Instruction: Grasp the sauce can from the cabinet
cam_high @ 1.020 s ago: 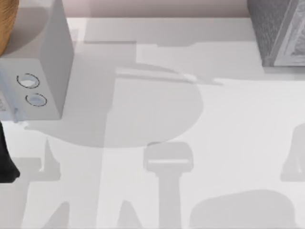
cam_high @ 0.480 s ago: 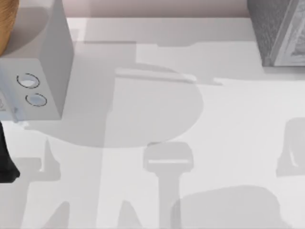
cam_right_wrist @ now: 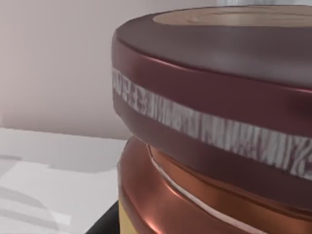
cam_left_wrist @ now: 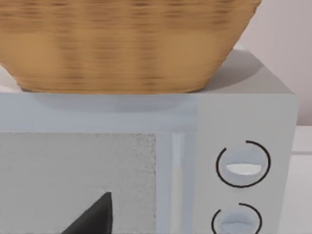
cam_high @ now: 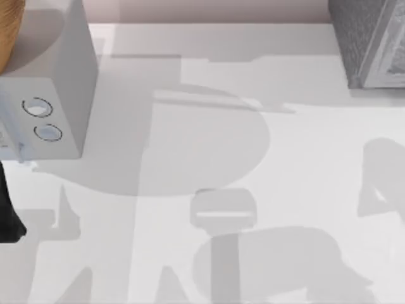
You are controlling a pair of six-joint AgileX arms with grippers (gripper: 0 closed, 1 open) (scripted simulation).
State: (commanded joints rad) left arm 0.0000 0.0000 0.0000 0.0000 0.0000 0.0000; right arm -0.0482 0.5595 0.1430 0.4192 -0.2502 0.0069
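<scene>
The sauce can [cam_right_wrist: 219,122] sits very close in the right wrist view. It has a dark maroon top with a tan centre patch, a pale band and a reddish rim, and it is tilted. A dark edge of my right gripper [cam_right_wrist: 105,222] lies against its lower side, shut on it, with wall and table behind. The cabinet [cam_high: 370,41], dark grey and speckled with a pale-framed front, stands at the table's far right corner. My left arm [cam_high: 7,215] is parked at the left edge. A dark part of my left gripper [cam_left_wrist: 95,219] faces the pale box.
A smooth pale grey box [cam_high: 60,95] with two ring marks stands at the far left, with a wicker basket [cam_left_wrist: 126,44] on top of it. Soft shadows lie across the white table [cam_high: 304,158], the largest at the front right.
The big shadow at the table's front right has slid left and grown. The shadow at the right edge has moved up and inward. The left arm has not moved.
</scene>
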